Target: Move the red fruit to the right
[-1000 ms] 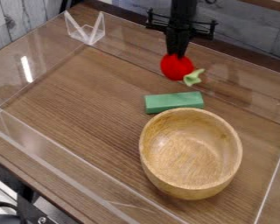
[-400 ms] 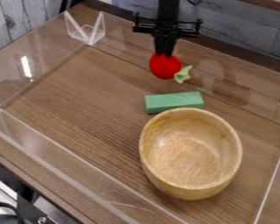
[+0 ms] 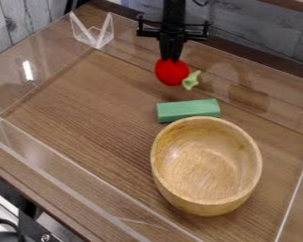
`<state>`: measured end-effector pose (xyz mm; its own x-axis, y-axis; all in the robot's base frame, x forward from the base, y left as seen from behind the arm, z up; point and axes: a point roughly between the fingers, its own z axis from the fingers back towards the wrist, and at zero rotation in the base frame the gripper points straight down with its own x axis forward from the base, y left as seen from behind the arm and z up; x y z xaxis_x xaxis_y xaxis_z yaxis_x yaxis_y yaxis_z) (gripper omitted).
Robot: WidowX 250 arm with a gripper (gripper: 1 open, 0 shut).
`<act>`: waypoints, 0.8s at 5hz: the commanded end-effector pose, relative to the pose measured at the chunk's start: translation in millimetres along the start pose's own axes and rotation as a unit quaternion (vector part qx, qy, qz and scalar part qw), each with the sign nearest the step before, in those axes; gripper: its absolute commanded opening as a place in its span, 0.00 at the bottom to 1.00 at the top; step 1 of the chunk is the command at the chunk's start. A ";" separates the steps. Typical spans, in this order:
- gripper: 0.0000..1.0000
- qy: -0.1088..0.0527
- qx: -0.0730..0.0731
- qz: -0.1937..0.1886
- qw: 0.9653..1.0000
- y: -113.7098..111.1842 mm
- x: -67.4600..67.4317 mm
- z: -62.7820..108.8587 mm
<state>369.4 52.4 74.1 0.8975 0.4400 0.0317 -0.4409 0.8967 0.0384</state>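
The red fruit (image 3: pixel 172 72) is a small glossy red ball with a green leafy end (image 3: pixel 192 79) pointing right. It sits near the far middle of the wooden table (image 3: pixel 79 113). My gripper (image 3: pixel 170 57) comes straight down from above onto its top and is shut on the red fruit. Whether the fruit rests on the wood or hangs just above it cannot be told.
A flat green rectangular block (image 3: pixel 189 110) lies just in front of the fruit. A large wooden bowl (image 3: pixel 206 165) stands at the near right. Clear plastic walls (image 3: pixel 27 66) fence the table, with a clear bracket (image 3: pixel 91 30) at the far left.
The gripper has carried the red fruit to the left and slightly farther back. The green block and the bowl have stayed put.
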 end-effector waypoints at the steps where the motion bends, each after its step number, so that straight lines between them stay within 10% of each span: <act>1: 0.00 -0.030 -0.008 -0.010 0.999 -7.4 2.7 16.6; 4: 0.00 -0.059 -0.046 -0.085 0.994 -19.4 -2.4 79.6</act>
<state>367.6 31.4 115.7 0.9549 0.2942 0.0402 -0.2937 0.9557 -0.0176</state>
